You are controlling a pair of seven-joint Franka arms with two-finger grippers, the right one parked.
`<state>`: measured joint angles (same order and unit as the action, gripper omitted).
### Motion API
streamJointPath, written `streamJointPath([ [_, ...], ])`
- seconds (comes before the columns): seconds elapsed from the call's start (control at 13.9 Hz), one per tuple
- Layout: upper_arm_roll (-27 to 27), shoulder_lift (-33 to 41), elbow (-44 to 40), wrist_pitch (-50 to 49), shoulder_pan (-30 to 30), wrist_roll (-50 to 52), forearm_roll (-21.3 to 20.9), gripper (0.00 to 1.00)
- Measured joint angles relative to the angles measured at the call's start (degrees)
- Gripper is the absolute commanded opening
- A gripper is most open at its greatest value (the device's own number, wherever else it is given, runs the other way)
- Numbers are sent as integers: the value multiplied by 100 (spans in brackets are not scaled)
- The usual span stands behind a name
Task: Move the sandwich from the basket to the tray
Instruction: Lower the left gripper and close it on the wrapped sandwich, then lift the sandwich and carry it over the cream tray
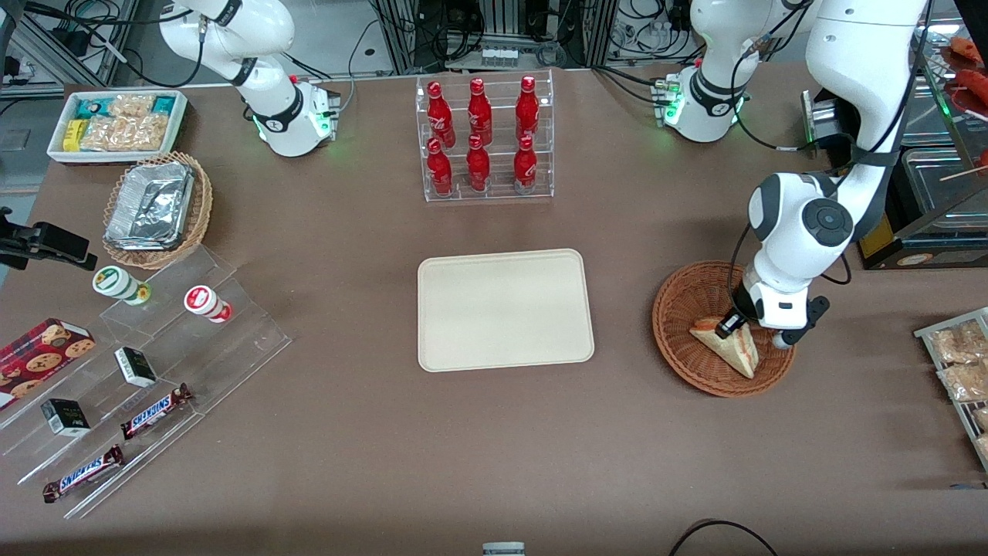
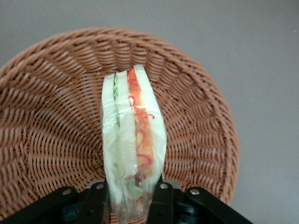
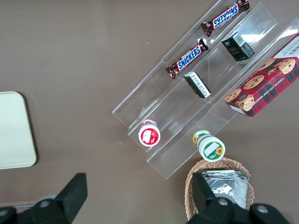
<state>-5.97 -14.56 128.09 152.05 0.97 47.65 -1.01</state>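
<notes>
claw on the sandwich, tray not yet filled

going across the front view from the parked arm's end of the worktop [image 1: 347, 463]: one white bin of snack packets [image 1: 116, 123], one tan wicker basket with foil containers [image 1: 158, 208], and a clear stepped stand holding two snickers bars [image 1: 154, 411], two small dark boxes [image 1: 135, 366] and two round cups [image 1: 207, 303], with one cookie box [image 1: 38, 351] beside it. then comes one clear rack with six red bottles [image 1: 482, 139], and nearer the camera one cream tray [image 1: 505, 309] with nothing on it

toward the working arm's end sits one reddish-brown basket [image 1: 679, 309] with the one sandwich [image 1: 733, 349] inside. the claw [image 1: 729, 324] is down in the basket, clenched on the wrapped wedge; in the wrist view its fingers [image 2: 161, 203] press both bread faces at one end

judging by this, the grasp is made but the sandwich sits low in the basket, so the lift, the carry across the bare worktop and the release on the tray are all left to do
</notes>
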Motion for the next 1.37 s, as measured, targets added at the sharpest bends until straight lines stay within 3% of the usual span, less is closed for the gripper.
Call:
streamJointPath([
  [0.29, -175, 793, -739, -1985, -1, -206, -224, 0],
  [0.58, -1270, 1160, -2047, -3646, 45, 48, -223, 0],
  [0.79, -2021, 797, -2455, -3719, 401, 475, -231, 0],
  [1.01, -2122, 270, -2727, -3571, 1239, 654, -311, 0],
  [1.37, -2118, -897, -2818, -2406, 2277, 1756, -1536, 0],
])
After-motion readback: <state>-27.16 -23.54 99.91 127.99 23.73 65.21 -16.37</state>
